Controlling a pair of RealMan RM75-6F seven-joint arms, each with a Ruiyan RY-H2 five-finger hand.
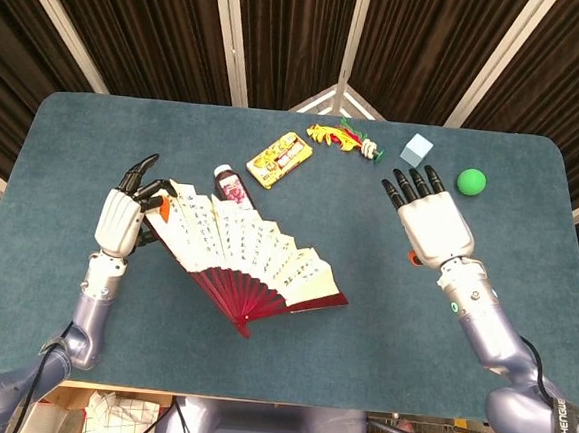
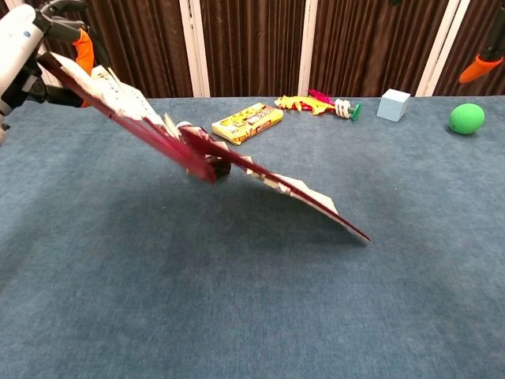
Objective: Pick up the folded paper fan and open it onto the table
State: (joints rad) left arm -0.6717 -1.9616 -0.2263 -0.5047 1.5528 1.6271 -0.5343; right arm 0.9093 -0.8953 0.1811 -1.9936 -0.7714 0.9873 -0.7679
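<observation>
Head view: fan [image 1: 247, 260] spread open, held at one end by left hand [image 1: 121, 220].
Upper end of fan pinched in left hand's fingers [image 1: 144, 173], raised; in chest view fan [image 2: 197, 150] slants down to the blue surface [image 1: 288, 357], far tip touching it. Right hand [image 1: 431, 223] right of fan, well apart, fingers spread, holding nothing. Behind fan: bottle [image 1: 229, 183] just beside its top edge, yellow pack [image 1: 279, 159]; far right of fan, green ball [image 1: 471, 181].
</observation>
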